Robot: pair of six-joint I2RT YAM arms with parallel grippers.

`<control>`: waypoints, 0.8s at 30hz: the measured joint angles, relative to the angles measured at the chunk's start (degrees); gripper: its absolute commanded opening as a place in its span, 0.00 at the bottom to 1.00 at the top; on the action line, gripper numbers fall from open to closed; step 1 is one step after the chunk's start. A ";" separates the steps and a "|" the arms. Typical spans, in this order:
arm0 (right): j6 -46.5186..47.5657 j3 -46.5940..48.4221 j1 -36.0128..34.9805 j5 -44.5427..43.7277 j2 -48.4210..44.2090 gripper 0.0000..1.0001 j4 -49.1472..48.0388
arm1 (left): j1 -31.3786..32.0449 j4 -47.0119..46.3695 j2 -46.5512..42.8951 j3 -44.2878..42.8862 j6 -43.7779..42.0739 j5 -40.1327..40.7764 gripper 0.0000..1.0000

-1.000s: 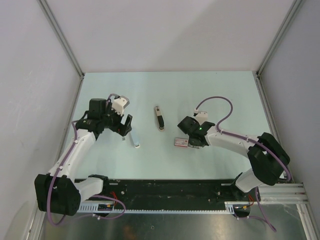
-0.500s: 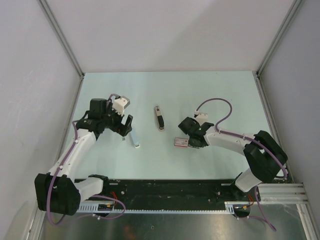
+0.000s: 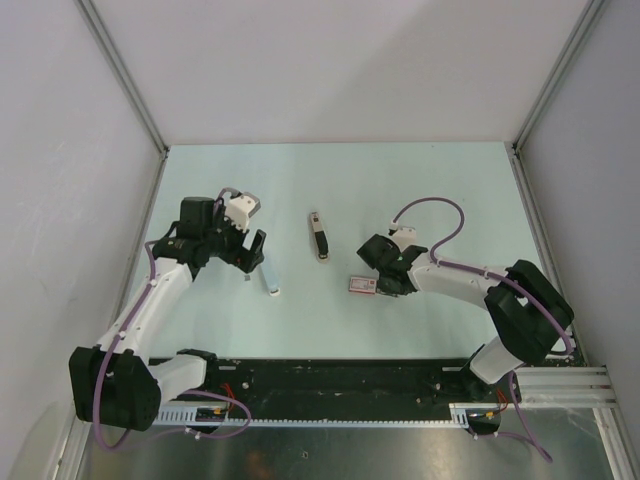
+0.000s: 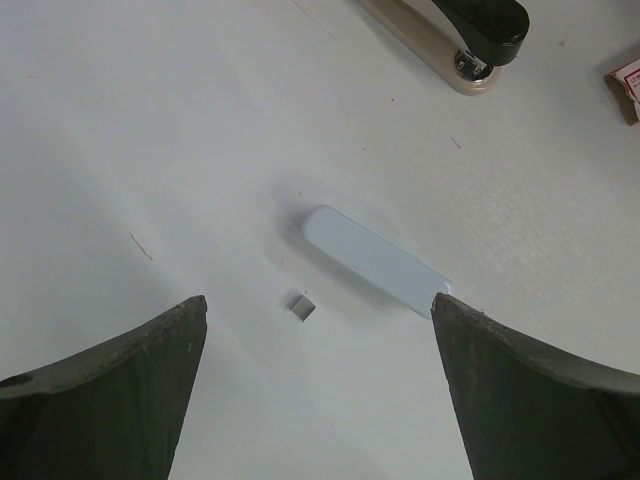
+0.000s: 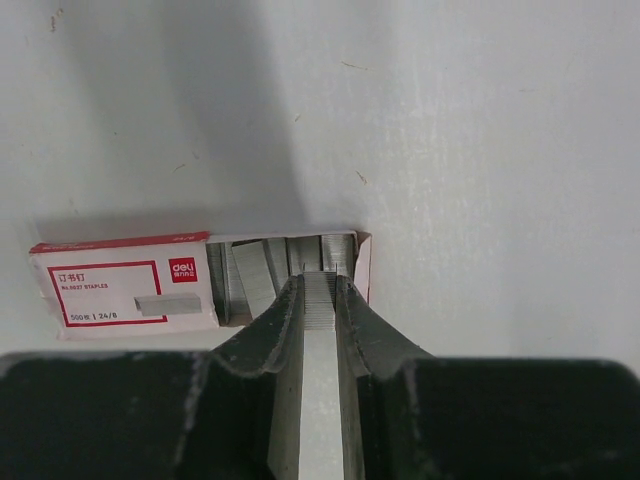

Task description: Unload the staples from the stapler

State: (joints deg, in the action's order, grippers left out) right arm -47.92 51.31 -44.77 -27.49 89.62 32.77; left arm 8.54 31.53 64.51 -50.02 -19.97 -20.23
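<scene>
The pale-blue stapler point(image 3: 270, 280) lies flat on the table, also seen in the left wrist view point(image 4: 375, 262). A tiny grey bit of staples point(image 4: 299, 306) lies just beside it. My left gripper point(image 3: 254, 258) hovers over both, wide open point(image 4: 318, 300) and holding nothing. My right gripper point(image 3: 381, 283) is shut point(image 5: 321, 282) on a long grey strip of staples point(image 5: 320, 310). The strip's tip is at the open end of the red-and-white staple box point(image 5: 120, 285).
A black-and-beige stapler point(image 3: 318, 237) lies mid-table between the arms and shows at the top of the left wrist view point(image 4: 470, 40). The staple box point(image 3: 361, 284) holds several more strips. Grey walls enclose the table on three sides.
The right arm's elbow has crept slightly left. Both grippers and the things on the table stay where they were.
</scene>
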 measured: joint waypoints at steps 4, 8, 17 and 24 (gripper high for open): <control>0.04 -0.09 0.13 0.39 0.00 0.13 -0.59 | 0.15 0.00 0.00 0.00 0.00 0.13 0.98; 0.11 -0.28 0.22 0.76 0.13 0.14 -0.79 | 0.35 -0.02 0.00 0.00 0.00 0.28 0.99; 0.11 -0.87 0.46 0.98 0.13 0.15 -0.94 | 0.42 -0.02 0.00 0.00 0.00 0.46 0.99; 0.15 -0.87 0.61 1.03 0.13 0.18 -1.03 | 0.46 0.00 0.00 0.00 0.00 0.48 0.99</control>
State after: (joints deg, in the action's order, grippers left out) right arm -47.77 50.43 -44.16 -26.46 89.76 31.75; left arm 8.99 31.53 64.51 -50.02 -19.97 -19.75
